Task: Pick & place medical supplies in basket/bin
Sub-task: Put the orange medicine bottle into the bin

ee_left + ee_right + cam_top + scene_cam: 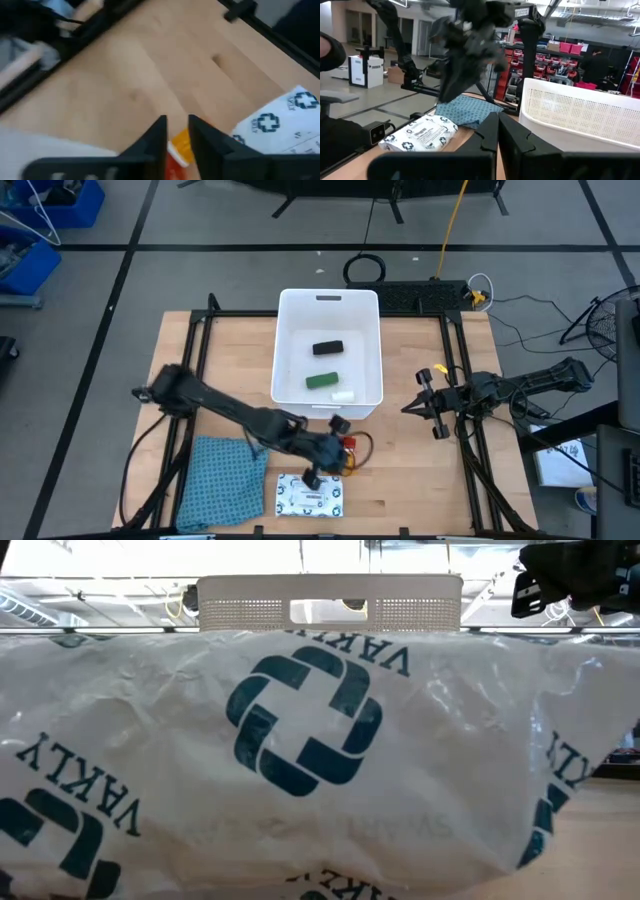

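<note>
1. Three small supplies are seen inside the white tub [328, 310], which stands at the far middle of the wooden table [420, 480]: a black oblong [328, 348] toward the far wall, a green oblong [322, 380] nearer, and a tiny white piece [343, 395] just beside the green one.
2. One orange piece [180, 147] is recorded on the table just outside the tub's near wall, seen beyond the left gripper's dark fingers [154, 142] in the left wrist view.
3. One left gripper [335, 452] is noted over that orange piece, its arm reaching in from the table's left side; its fingers are set narrowly apart, and whether the piece is clamped cannot be told.
4. One flat white packet [310, 495] with dark cross print is listed at the table's near edge, just beside the left gripper; in the low view it fills most of the picture, with the tub's handle slot seen above it.
5. One teal-blue cloth [218, 480] is laid at the near left of the table, just beside the packet.
6. One right gripper [422, 402] is held at the table's right side, well apart from the tub's contents, with fingers pressed together and nothing between them.
</note>
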Motion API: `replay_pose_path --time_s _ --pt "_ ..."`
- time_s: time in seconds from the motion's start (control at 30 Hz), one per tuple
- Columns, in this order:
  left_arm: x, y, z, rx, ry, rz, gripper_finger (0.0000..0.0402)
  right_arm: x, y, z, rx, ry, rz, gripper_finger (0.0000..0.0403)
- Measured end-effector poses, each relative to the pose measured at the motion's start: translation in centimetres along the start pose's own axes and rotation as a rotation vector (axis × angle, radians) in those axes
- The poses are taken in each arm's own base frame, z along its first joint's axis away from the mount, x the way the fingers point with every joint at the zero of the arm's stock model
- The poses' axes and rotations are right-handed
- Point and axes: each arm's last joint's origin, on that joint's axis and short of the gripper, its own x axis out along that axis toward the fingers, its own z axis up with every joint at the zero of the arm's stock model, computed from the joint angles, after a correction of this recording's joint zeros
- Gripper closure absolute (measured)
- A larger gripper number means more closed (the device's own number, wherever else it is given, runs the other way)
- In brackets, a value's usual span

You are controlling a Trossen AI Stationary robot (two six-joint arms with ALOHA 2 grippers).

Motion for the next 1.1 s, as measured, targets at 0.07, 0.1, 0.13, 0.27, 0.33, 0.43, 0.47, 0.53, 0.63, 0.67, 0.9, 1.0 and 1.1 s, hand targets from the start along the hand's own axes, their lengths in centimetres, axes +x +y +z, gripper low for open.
replay_pose_path --time_s 0.07,0.1,0.13,0.27,0.33,0.43,0.47,0.53,0.63,0.67,0.9,1.0,1.1 --pt "1.2 -0.4 -0.6 -0.006 0.048 -0.076 0.0278 0.0 0.0 0.0 -0.007 0.0 0.0 0.0403" --pt "1.7 -0.4 -0.8 -0.017 0.063 -0.102 0.0255 0.0 0.0 0.0 -0.008 -0.001 0.0 0.0403" --pt "2.2 -0.5 -1.1 -0.025 0.076 -0.116 0.0231 0.0 0.0 0.0 -0.008 -0.001 0.0 0.0403" --pt "3.6 -0.5 -2.0 0.057 0.153 -0.044 0.0134 0.0 0.0 0.1 -0.016 -0.005 -0.001 0.0403" --pt "3.9 -0.6 -2.2 0.151 0.185 0.012 0.0093 0.0 0.0 0.1 -0.02 -0.009 -0.001 0.0403" --pt "4.5 -0.7 -2.3 0.222 0.198 0.046 0.0053 0.0 0.0 0.1 -0.022 -0.009 -0.001 0.0403" --pt "4.7 -0.8 -2.3 0.225 0.194 0.034 0.0045 0.0 0.0 0.1 -0.022 -0.009 -0.001 0.0403" --pt "5.1 -0.5 -2.2 0.21 0.146 0.007 0.0037 0.0 0.0 0.1 -0.016 -0.009 -0.001 0.0403" --pt "5.2 0.1 -2.2 0.204 0.103 -0.023 0.0035 0.0 0.0 0.1 -0.016 -0.009 -0.002 0.0403" --pt "5.4 0.3 -2.2 0.205 0.09 -0.025 0.0035 0.0 0.0 0.1 -0.018 -0.009 -0.001 0.0403" --pt "6.2 0.9 -2.6 0.217 0.057 -0.088 0.0034 0.0 0.0 -0.1 -0.012 0.008 0.001 0.0403" --pt "6.7 0.6 -3.0 0.3 0.068 -0.106 0.0034 0.0 0.0 -0.1 -0.013 0.01 0.001 0.0403" --pt "7.4 0.2 -3.4 0.352 0.081 -0.128 0.0034 0.0 0.0 -0.1 -0.012 0.012 0.002 0.0403"
